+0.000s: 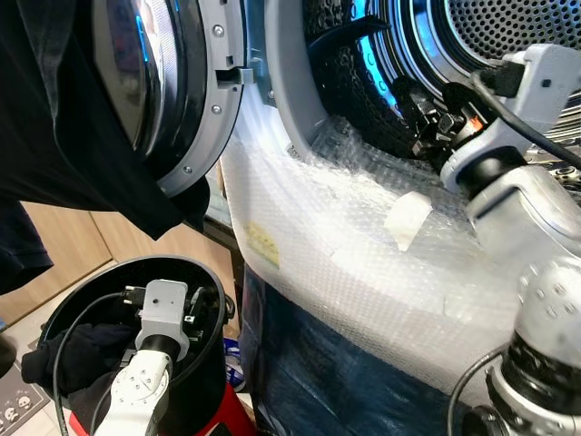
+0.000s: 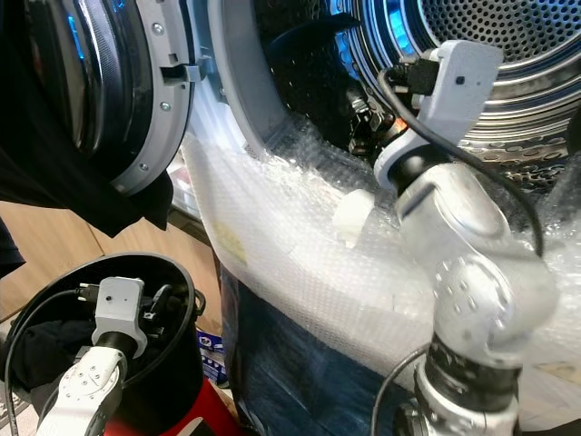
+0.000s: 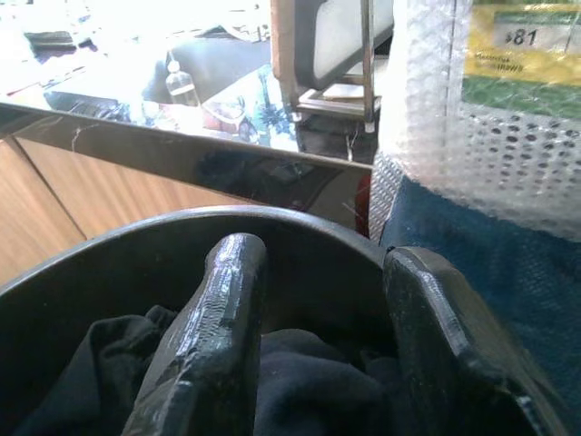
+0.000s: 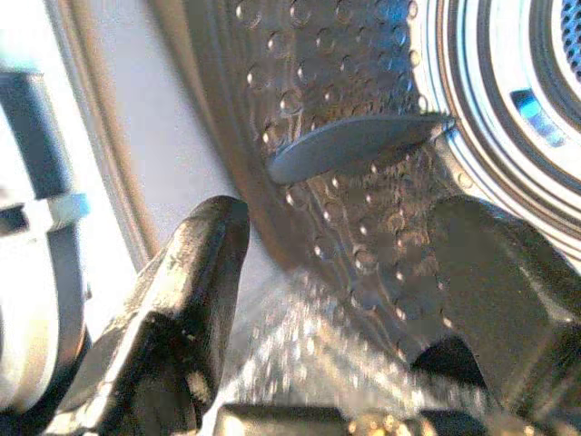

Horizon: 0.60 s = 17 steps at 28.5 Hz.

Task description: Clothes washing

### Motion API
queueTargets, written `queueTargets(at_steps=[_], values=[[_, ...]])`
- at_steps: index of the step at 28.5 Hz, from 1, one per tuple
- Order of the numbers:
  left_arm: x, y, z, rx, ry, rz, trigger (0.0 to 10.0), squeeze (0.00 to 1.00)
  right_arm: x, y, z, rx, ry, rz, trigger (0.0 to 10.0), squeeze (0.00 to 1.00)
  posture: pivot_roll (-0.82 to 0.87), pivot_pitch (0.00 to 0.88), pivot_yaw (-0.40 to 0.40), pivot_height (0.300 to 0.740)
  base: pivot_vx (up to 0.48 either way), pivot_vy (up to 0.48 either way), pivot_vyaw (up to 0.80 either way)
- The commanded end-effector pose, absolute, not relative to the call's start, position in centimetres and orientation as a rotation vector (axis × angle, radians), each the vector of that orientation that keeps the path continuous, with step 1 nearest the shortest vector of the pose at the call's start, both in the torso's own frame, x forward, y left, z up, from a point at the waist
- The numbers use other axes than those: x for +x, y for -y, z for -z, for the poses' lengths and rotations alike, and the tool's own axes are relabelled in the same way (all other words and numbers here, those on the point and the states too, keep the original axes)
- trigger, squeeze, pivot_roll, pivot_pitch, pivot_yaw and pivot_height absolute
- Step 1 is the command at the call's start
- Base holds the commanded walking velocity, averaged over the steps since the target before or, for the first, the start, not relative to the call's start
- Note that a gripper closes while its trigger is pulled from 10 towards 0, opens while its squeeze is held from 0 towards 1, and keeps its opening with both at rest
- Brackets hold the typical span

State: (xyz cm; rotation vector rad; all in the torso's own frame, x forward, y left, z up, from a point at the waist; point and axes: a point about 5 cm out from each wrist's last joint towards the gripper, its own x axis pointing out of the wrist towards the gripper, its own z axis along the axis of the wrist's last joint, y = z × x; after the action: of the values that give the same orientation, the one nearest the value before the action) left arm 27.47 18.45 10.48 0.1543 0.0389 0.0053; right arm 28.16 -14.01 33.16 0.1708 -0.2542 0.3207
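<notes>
While crumpled, dark clothes (image 3: 300,381) in bucket (image 1: 109,282)

The washing machine's drum (image 1: 508,36) is shiny perforated metal, and clear, knobbly bubble wrap (image 1: 363,245) covers the machine's front. The bucket (image 1: 195,272) is smooth black plastic holding soft, matt dark cloth (image 3: 309,381). The door (image 1: 172,82) has glossy dark glass in a grey plastic ring.

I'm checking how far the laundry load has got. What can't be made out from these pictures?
- Drum contents: eye views' top edge and the right arm cut it off.
- Black bin depth of dark clothes: left gripper and bin wall hide it.
- Right gripper fingertips: dark, hard to see in eye views.
</notes>
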Motion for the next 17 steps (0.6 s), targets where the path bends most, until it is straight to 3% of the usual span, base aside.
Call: queueTargets(at_steps=[1, 6, 9, 10, 13, 17], values=[[27.5, -18.3, -10.5, 0.158, -0.044, 0.009, 10.0, 0.0, 27.8, 14.4, -32.5, 0.155, 0.224, -0.331, 10.0, 0.0, -0.03, 0.0, -0.002, 0.74, 0.0, 0.0, 0.0], [27.6, -18.3, -10.7, 0.157, -0.04, 0.009, 10.0, 0.0, 27.1, 15.2, -30.9, 0.097, 0.161, -0.354, 10.0, 0.0, -0.03, 0.0, -0.006, 0.74, 0.0, 0.0, 0.0], [27.6, -18.3, -10.7, 0.156, -0.039, 0.008, 10.0, 0.0, 25.5, 15.6, -31.5, 0.112, 0.266, -0.438, 10.0, 0.0, -0.04, 0.0, -0.005, 0.74, 0.0, 0.0, 0.0], [27.5, -18.4, -10.6, 0.154, -0.039, 0.008, 10.0, 0.0, 23.7, 14.7, -31.4, 0.117, 0.329, -0.587, 10.0, 0.0, -0.05, 0.0, -0.004, 0.74, 0.0, 0.0, 0.0], [27.4, -18.4, -10.5, 0.151, -0.035, 0.003, 10.0, 0.0, 21.3, 13.3, -31.4, 0.132, 0.403, -0.792, 10.0, 0.0, -0.05, 0.0, -0.005, 0.74, 0.0, 0.0, 0.0], [27.4, -18.5, -10.7, 0.148, -0.017, -0.019, 10.0, 0.0, 20.0, 12.8, -31.8, 0.182, 0.45, -0.918, 10.0, 0.0, -0.06, 0.0, -0.011, 0.74, 0.0, 0.0, 0.0]])
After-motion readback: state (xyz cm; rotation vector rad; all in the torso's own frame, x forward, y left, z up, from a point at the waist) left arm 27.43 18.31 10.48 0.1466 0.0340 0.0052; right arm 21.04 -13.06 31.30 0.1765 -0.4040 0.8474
